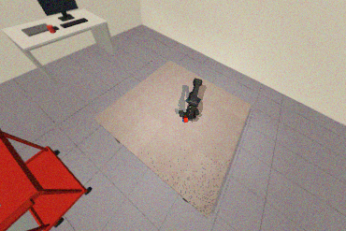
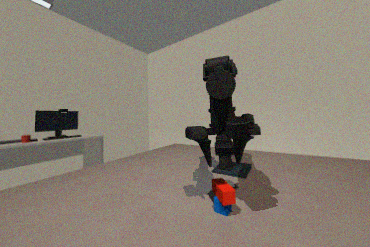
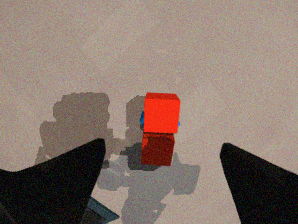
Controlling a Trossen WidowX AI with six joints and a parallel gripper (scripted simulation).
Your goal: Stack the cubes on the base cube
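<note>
The black parallel-jaw gripper stands wide open, holding nothing, its 2 fingers well apart from the 2 stacked red cubes.

Seen from the wrist, the claw stands wide open with nothing between its dark fingers, which frame the lower corners; between and beyond them two red cubes sit stacked close together, the brighter red cube above and the darker red cube just below it in the picture. A sliver of blue base cube shows at the bright cube's left edge; grey shadows spread over the tan bench to the left and below.
</note>
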